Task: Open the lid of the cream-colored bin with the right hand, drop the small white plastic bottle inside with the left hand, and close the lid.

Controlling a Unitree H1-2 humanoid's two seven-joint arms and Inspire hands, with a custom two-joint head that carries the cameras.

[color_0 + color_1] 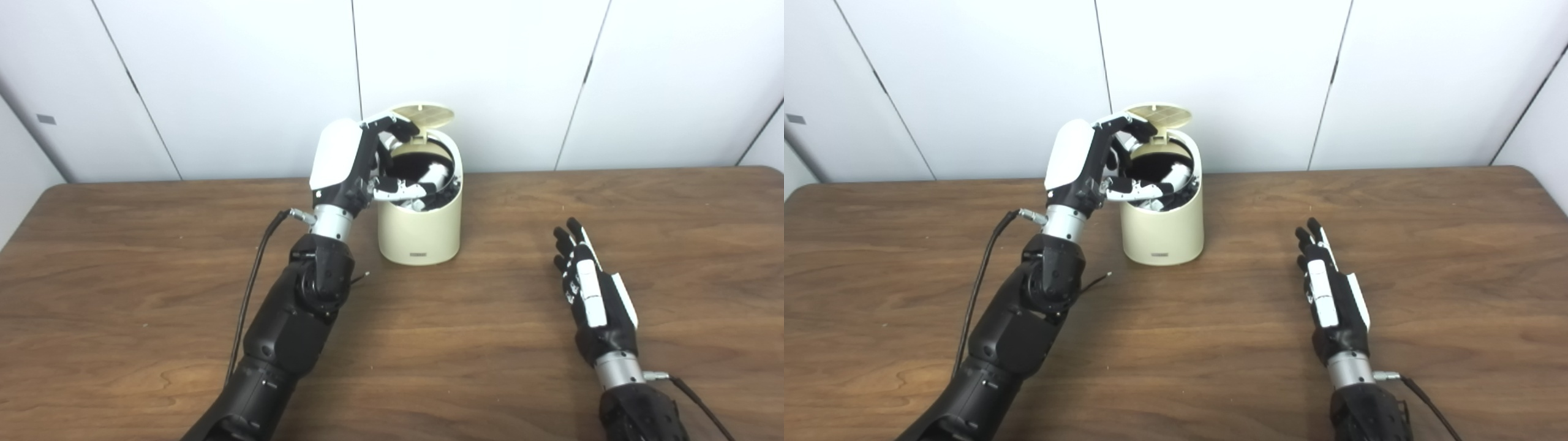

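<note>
Left hand over the open bin, bottle at the drop point

The left hand (367, 168) curls over the cream-colored bin's (419, 229) mouth; a white shape just beyond its fingers (401, 193), inside the dark opening, is probably the small white plastic bottle (436, 174), though whether they pinch it I cannot tell. Release only well inside the smooth rounded rim, clear of the raised ribbed lid (424, 114). The right hand (591, 294) is held open above the wood-grain table (490, 343).

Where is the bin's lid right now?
The lid stands flipped up at the back of the cream bin, near the far wall, just behind the left hand reaching over the opening.
</note>
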